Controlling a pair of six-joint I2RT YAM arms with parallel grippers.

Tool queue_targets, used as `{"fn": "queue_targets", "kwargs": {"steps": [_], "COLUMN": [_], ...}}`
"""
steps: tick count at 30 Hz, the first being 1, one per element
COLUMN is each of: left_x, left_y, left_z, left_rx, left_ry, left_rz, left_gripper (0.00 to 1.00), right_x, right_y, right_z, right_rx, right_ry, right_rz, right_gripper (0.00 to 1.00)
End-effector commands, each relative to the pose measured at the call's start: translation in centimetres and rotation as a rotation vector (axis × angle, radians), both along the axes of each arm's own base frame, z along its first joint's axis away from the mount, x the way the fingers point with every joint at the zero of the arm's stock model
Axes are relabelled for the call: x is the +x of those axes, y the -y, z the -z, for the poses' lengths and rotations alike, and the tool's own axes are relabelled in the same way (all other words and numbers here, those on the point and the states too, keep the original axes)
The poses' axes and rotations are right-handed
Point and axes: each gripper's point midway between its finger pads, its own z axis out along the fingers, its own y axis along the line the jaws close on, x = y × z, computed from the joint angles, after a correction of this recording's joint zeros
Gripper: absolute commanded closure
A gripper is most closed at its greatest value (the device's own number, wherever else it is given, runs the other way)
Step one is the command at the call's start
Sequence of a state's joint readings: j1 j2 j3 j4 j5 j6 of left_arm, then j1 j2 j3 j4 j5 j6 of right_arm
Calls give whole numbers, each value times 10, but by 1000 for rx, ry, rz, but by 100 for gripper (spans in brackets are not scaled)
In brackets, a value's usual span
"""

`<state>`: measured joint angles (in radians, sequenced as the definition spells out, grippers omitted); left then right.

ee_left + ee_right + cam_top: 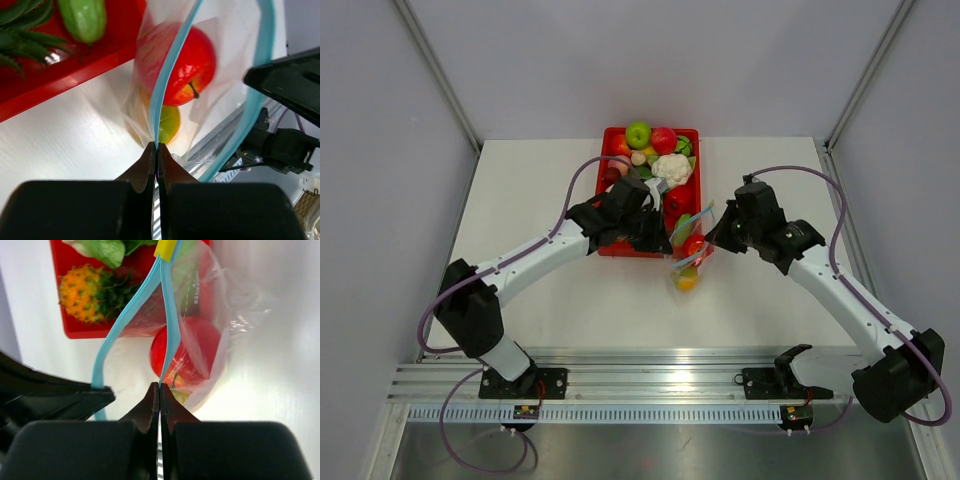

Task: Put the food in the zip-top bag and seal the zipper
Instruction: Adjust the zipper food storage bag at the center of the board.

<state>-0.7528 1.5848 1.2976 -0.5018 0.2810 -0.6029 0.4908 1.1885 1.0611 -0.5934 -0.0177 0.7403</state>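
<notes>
The zip-top bag [689, 252] hangs between my two grippers just in front of the red tray [612, 136]. It holds a red fruit [192, 62] and a yellow-green mango [169, 124]. My left gripper [157, 146] is shut on one strip of the zipper [172, 60]. My right gripper [159, 385] is shut on the other strip of the zipper [171, 325]. The two strips stand apart, so the mouth is open. In the top view the left gripper [665, 238] is at the bag's left and the right gripper [713, 238] at its right. More food lies in the tray: a green apple [638, 133], a red fruit [664, 139] and a cauliflower [671, 167].
A green vegetable [82, 17] and spiky leaves [20, 45] lie in the tray beside the bag. An orange spiky fruit [82, 292] and leafy greens [105, 250] show in the right wrist view. A yellow tab [166, 247] sits on the zipper. A metal rail [650, 380] runs along the near edge.
</notes>
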Motion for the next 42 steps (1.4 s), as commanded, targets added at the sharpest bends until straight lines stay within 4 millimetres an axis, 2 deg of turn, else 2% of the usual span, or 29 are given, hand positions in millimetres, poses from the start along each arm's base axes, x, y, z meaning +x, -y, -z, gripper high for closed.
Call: {"fn": "queue_targets", "kwargs": {"steps": [1, 3, 5, 9, 12, 17, 20, 22, 24, 26, 27, 29, 30, 33, 35, 38, 39, 41, 42], "left_x": [-3, -2, 1, -1, 2, 10, 17, 21, 26, 30, 31, 27, 24, 14, 7, 5, 4, 4, 4], "left_y": [23, 26, 28, 24, 22, 21, 15, 11, 9, 13, 16, 26, 32, 46, 53, 58, 58, 59, 58], "left_z": [-61, -58, -44, -33, -37, -45, -50, -51, -48, -40, -39, -34, -34, -33, -31, -23, -22, -32, -42], "left_rx": [-128, -127, -93, -68, -64, -64, -53, -48, -38, -37, -48, -81, -94, -124, -133, -112, -108, -115, -125], "left_ry": [102, 94, 67, 49, 73, 102, 131, 147, 156, 146, 131, 103, 95, 76, 55, 33, 30, 40, 61], "left_rz": [59, 65, 62, 59, 43, 9, -43, -73, -109, -121, -124, -97, -85, -33, 4, 25, 36, 46, 56], "left_gripper": [100, 100, 100, 100, 100, 100, 100, 100, 100, 100, 100, 100, 100, 100, 100, 100, 100, 100, 100], "right_x": [3, 2, -1, -9, -13, -22, -31, -39, -45, -48, -52, -56, -59, -63, -60, -47, -41, -37, -34], "right_y": [26, 30, 32, 40, 54, 65, 66, 61, 55, 53, 56, 60, 66, 72, 70, 67, 66, 65, 65], "right_z": [-20, -14, -14, -42, -51, -35, -47, -66, -72, -61, -38, -12, 10, 31, 27, 7, -6, -20, -35], "right_rx": [-126, -146, -139, -93, -139, -224, -205, -142, -101, -110, -148, -191, -232, -269, -259, -249, -245, -250, -240], "right_ry": [61, 51, 40, 133, 153, 88, 89, 138, 143, 108, 49, -13, -63, -111, -96, -31, -3, 27, 58], "right_rz": [51, 61, 77, 106, 132, 129, 119, 92, 55, 35, 36, 40, 50, 71, 76, 74, 79, 69, 74], "right_gripper": [100, 100, 100, 100, 100, 100, 100, 100, 100, 100, 100, 100, 100, 100, 100, 100, 100, 100, 100]}}
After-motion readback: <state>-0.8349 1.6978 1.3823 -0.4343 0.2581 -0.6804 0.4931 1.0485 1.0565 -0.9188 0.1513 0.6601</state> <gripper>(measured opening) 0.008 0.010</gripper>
